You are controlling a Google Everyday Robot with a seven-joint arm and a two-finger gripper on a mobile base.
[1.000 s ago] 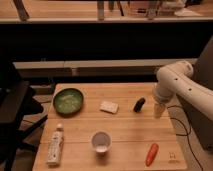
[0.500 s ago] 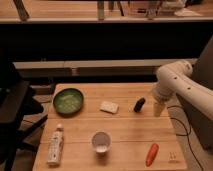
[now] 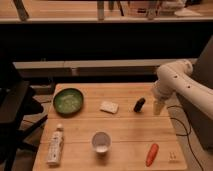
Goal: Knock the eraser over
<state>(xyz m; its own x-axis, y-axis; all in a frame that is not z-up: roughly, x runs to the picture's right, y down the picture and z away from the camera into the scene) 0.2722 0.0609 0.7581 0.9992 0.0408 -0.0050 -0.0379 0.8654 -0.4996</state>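
The eraser, a small black oblong block, stands tilted on the wooden table, right of centre toward the far edge. My gripper hangs down from the white arm just to the right of the eraser, a small gap away, with its tip well above the tabletop. It is open and holds nothing.
A pale flat pad lies left of the eraser and a green bowl sits at the far left. Near the front are a white bottle, a white cup and a carrot. A dark chair stands left of the table.
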